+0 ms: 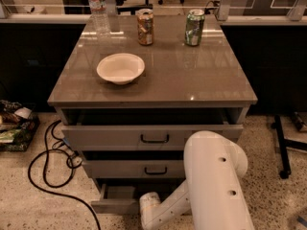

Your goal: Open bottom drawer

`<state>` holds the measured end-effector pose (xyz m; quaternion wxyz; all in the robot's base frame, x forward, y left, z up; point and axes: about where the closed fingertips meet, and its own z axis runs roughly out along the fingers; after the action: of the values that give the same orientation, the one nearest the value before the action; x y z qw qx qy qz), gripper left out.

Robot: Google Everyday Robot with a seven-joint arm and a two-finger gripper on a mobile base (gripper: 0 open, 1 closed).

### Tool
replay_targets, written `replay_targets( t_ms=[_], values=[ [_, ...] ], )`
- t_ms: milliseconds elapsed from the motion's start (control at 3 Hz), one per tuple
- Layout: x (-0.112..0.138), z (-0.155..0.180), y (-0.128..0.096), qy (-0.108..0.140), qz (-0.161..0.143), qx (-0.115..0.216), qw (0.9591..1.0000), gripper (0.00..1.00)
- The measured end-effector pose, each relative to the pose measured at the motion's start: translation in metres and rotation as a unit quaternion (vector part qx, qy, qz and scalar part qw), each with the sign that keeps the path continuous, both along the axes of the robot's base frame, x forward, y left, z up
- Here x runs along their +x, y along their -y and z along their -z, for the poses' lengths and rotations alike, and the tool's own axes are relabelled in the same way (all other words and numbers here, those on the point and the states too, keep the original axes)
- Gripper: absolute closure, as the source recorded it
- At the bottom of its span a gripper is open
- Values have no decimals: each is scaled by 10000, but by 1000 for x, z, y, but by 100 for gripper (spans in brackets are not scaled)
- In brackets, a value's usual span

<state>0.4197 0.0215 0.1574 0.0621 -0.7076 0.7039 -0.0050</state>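
Bench top [201, 80]: open room along the front edge and right side. The bowl [120, 67] sits left of centre. A bottle [98, 8] and two cans [145, 27] [194, 27] line the back edge, with gaps between them.

Front face: the arm [213, 181] blocks the right front corner, across the lower drawers' right ends. The gripper [149, 209] is low, against the bottom drawer [112, 202]. The left half is reachable.

Floor: cable [45, 176] loops off the left front corner, and a stand leg [283, 147] is off the right edge.

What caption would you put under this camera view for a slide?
Robot arm reaches down to the partly open bottom drawer; gripper out of view.
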Motion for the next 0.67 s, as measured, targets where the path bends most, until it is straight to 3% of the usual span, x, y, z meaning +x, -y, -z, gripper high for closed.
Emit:
replay_targets(
  t_ms=[333,667],
  values=[
    [1,-12,-3,122,-44,-50,9999,0],
    [2,-45,-13,444,-218,-141,9987,0]
  ],
)
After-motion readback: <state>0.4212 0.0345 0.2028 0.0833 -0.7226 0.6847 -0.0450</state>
